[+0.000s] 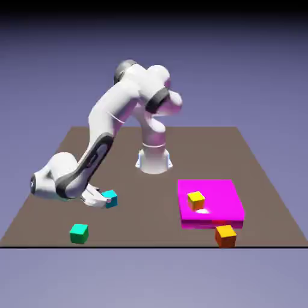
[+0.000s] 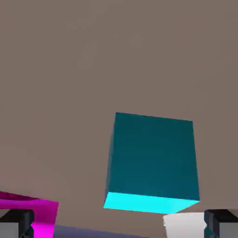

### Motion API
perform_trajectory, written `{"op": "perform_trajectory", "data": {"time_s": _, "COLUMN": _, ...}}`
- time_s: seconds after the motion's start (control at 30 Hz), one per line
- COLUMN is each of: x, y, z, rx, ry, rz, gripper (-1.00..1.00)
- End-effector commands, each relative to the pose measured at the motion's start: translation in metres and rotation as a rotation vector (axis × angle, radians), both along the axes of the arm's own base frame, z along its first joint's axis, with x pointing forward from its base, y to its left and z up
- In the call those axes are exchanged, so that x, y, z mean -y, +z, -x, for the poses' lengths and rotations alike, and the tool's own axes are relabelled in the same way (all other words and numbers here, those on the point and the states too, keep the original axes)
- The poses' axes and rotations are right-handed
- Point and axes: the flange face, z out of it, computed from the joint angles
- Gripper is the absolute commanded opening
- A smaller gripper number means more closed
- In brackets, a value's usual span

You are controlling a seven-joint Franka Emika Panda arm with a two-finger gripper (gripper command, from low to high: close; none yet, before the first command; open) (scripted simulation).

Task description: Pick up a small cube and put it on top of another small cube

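The small cyan cube [image 1: 109, 198] rests on the brown table toward the exterior view's left. My gripper [image 1: 98, 198] hangs low right beside it, tilted, jaws open and empty. In the hand view the cyan cube [image 2: 151, 162] looms large just ahead of the gripper [image 2: 119, 227], slightly right of its middle, and the grey fingertips [image 2: 16, 224] show at both bottom corners, apart from it. The plain orange cube [image 1: 225, 235] sits near the table's front edge at the exterior view's right, just in front of the magenta block.
A flat magenta block [image 1: 210, 203] carries a yellow-topped cube [image 1: 195, 200]; its corner shows in the hand view as the magenta block [image 2: 32, 214]. A teal-green cube [image 1: 79, 233] lies near the front edge, left of the gripper. The robot base [image 1: 154, 157] stands at the back.
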Motion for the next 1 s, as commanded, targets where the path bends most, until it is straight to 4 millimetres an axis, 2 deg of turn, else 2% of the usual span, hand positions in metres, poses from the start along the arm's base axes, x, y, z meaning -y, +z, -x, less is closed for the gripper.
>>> {"op": "perform_trajectory", "data": {"time_s": 0.0, "x": 0.004, "y": -0.003, "z": 0.002, "rx": -0.021, "ry": -0.014, "rz": -0.015, "gripper": 0.0}}
{"op": "perform_trajectory", "data": {"time_s": 0.17, "x": 0.015, "y": -0.012, "z": 0.007, "rx": -0.093, "ry": -0.06, "rz": -0.07, "gripper": 0.0}}
{"op": "perform_trajectory", "data": {"time_s": 0.3, "x": -0.026, "y": -0.049, "z": 0.03, "rx": -0.093, "ry": -0.06, "rz": -0.07, "gripper": 0.0}}
{"op": "perform_trajectory", "data": {"time_s": 0.33, "x": -0.026, "y": -0.049, "z": 0.03, "rx": -0.093, "ry": -0.06, "rz": -0.07, "gripper": -1.0}}
{"op": "perform_trajectory", "data": {"time_s": 0.37, "x": -0.026, "y": -0.049, "z": 0.03, "rx": -0.093, "ry": -0.06, "rz": -0.07, "gripper": -1.0}}
{"op": "perform_trajectory", "data": {"time_s": 0.5, "x": 0.014, "y": -0.012, "z": 0.005, "rx": -0.093, "ry": -0.061, "rz": -0.068, "gripper": -1.0}}
{"op": "perform_trajectory", "data": {"time_s": 0.63, "x": -0.023, "y": -0.008, "z": -0.054, "rx": -0.084, "ry": -0.085, "rz": -0.019, "gripper": -1.0}}
{"op": "perform_trajectory", "data": {"time_s": 0.73, "x": -0.058, "y": -0.004, "z": -0.097, "rx": -0.075, "ry": -0.091, "rz": 0.003, "gripper": -1.0}}
{"op": "perform_trajectory", "data": {"time_s": 0.83, "x": -0.099, "y": 0.001, "z": -0.138, "rx": -0.066, "ry": -0.086, "rz": 0.014, "gripper": -1.0}}
{"op": "perform_trajectory", "data": {"time_s": 0.97, "x": -0.165, "y": 0.01, "z": -0.185, "rx": -0.058, "ry": -0.058, "rz": 0.012, "gripper": -1.0}}
